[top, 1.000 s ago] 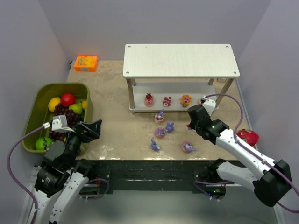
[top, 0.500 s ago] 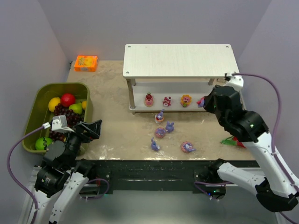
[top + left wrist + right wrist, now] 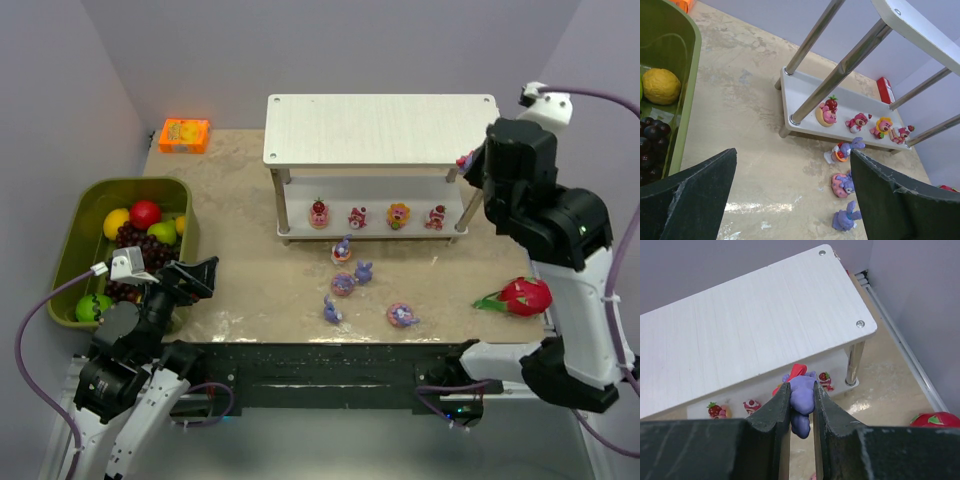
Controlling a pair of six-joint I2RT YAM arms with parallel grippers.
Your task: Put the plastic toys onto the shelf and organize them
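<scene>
Four pink bears stand on the shelf's (image 3: 380,128) lower board beneath the right pincer (image 3: 801,386), clenched on one bunny (image 3: 800,400) beside the top board, five bunnies (image 3: 343,284) lie on the tabletop (image 3: 250,260) down-left of it, and the left pincer (image 3: 792,170) is released.

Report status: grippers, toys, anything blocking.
Left gripper open, idle. Right gripper shut on purple bunny at shelf right end. Five bunnies on table. Top board bare.

No writing is legible anywhere; the orange box (image 3: 184,135) at far left perhaps carries print, too blurred.
</scene>
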